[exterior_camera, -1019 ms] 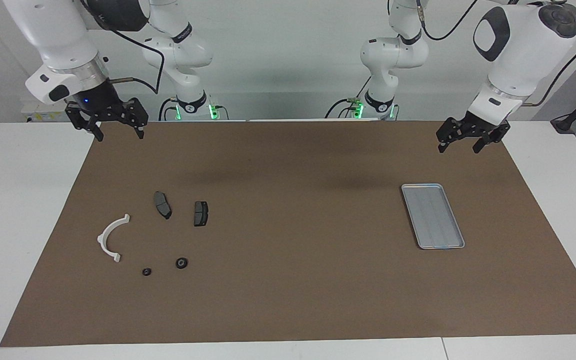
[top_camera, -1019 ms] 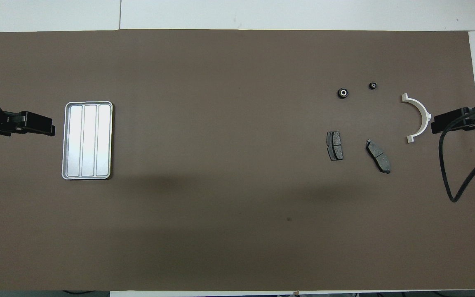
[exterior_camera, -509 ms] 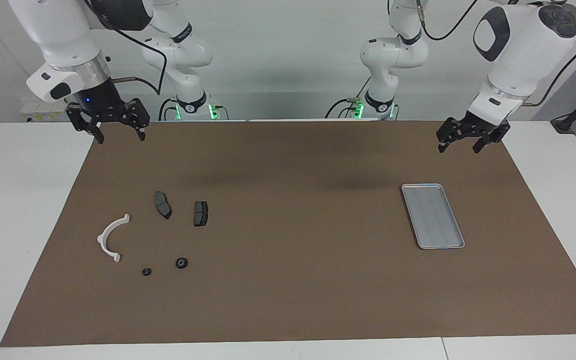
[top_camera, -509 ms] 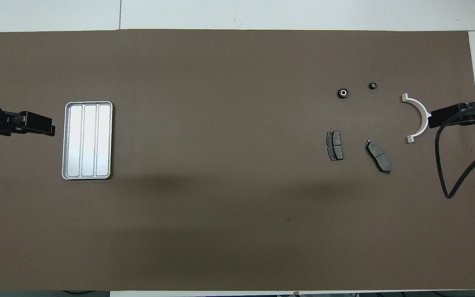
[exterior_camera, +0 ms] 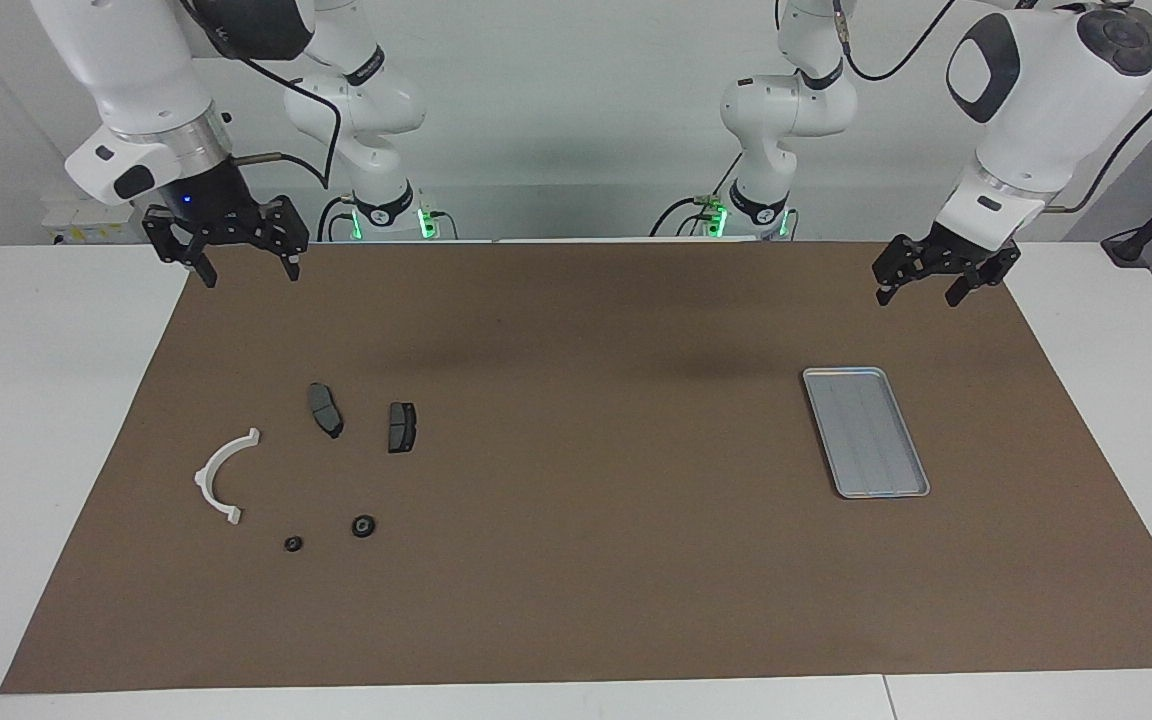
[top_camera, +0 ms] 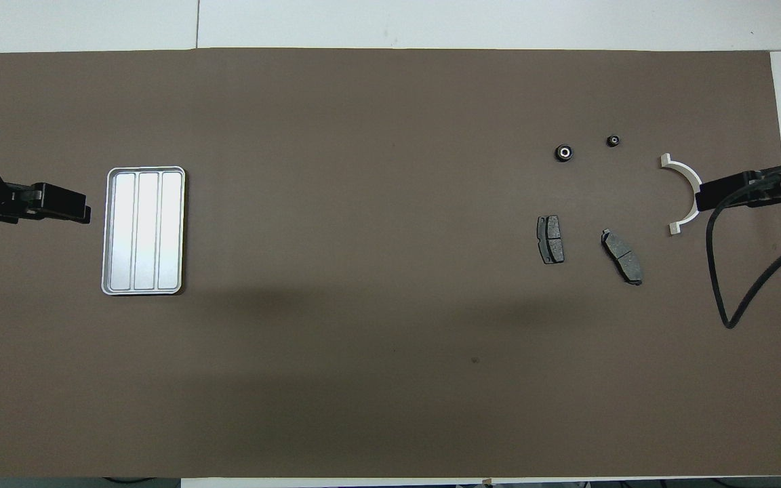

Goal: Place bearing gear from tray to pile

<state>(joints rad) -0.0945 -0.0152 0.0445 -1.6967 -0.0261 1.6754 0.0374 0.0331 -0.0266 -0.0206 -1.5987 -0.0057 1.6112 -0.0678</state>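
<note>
your flat silver-grey ridged metal tray (exterior_camera: 866, 432) looks bare; two small black bearing gears (exterior_camera: 363, 525) already lie in the pile (by the white semicircular bracket (exterior_camera: 223, 474)). left hand (exterior_camera: 923, 279) and right hand (exterior_camera: 238, 255) hang apart: reaching again risks scattering parts.

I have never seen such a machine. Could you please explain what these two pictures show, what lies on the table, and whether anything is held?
Two robot arms stand at a table; one picture faces them, the other looks down from above. The left gripper and right gripper hang open and empty over the brown mat. On the mat lie an empty metal tray and, toward the right arm's end, a white bracket, two dark pads and two small round black parts. Nothing is held.
</note>
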